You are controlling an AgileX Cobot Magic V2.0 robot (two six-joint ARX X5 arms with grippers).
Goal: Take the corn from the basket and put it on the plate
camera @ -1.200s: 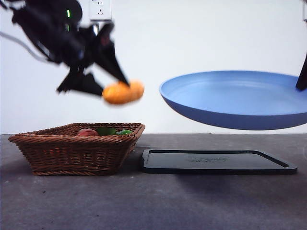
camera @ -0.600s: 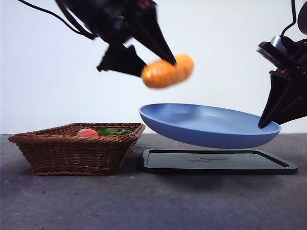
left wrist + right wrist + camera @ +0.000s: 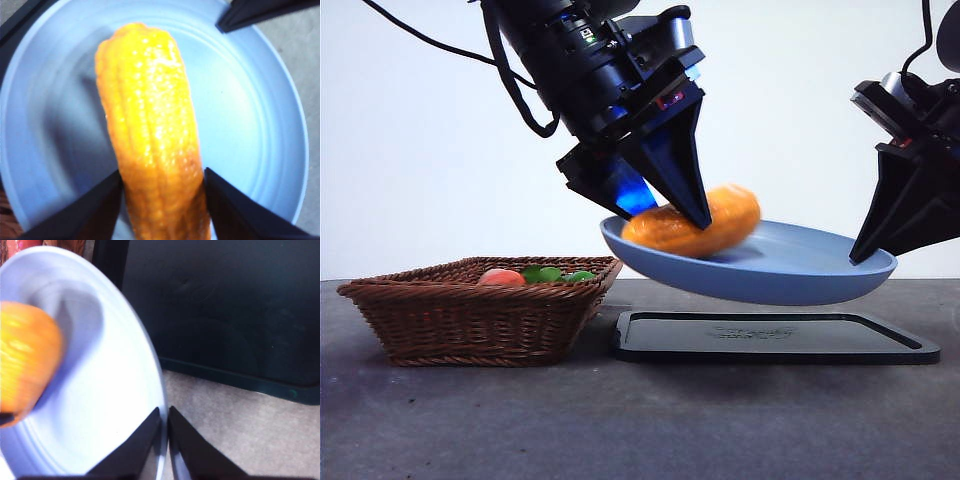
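A: Corn (image 3: 698, 222): ribbed, glossy orange-yellow cob, lying down into the light-blue plate (image 3: 790, 280); its right end is blurred.

B: Grip?

A: Left gripper (image 3: 665, 215) is opening around the cob's near end, one black jaw either side. Whether the cob touches the plate's floor I cannot tell.

B: Plate?

A: Smooth, matte, held in the air above the flat black tray (image 3: 775, 338); right gripper (image 3: 875, 252) is pinched on its right rim.

B: Basket?

A: Brown wicker basket (image 3: 480, 310), far left, on the table; a red fruit (image 3: 501, 277) and green items (image 3: 552, 273) are half hidden behind its braided rim.
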